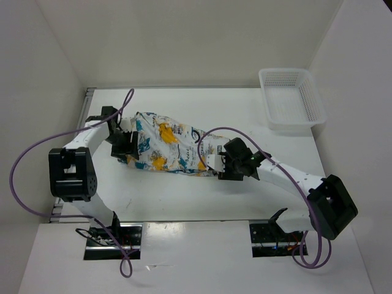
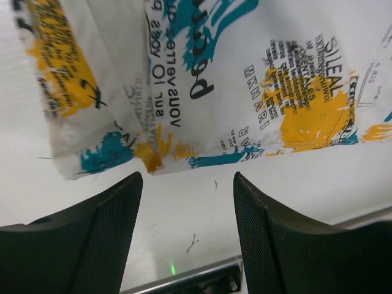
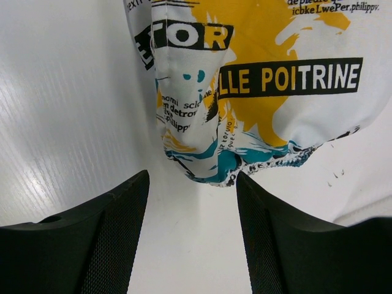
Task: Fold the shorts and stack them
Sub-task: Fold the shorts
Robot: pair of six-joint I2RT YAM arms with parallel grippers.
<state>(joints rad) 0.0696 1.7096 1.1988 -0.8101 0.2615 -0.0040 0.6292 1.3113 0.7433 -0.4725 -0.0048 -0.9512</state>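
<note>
The shorts [image 1: 168,147], white cloth with yellow and teal patches and dark lettering, lie spread across the middle of the table. My left gripper [image 1: 127,149] sits at their left end, open; in the left wrist view the cloth's edge [image 2: 184,153] lies just beyond my empty fingers [image 2: 107,226]. At the right end is my right gripper [image 1: 222,164], also open. In the right wrist view a bunched corner of the shorts [image 3: 226,159] hangs just ahead of the fingertips [image 3: 116,220], with bare table between the jaws.
A white plastic mesh basket [image 1: 291,100] stands at the back right corner of the table [image 1: 184,196]. White walls enclose the table at the back and sides. Purple cables loop off both arms.
</note>
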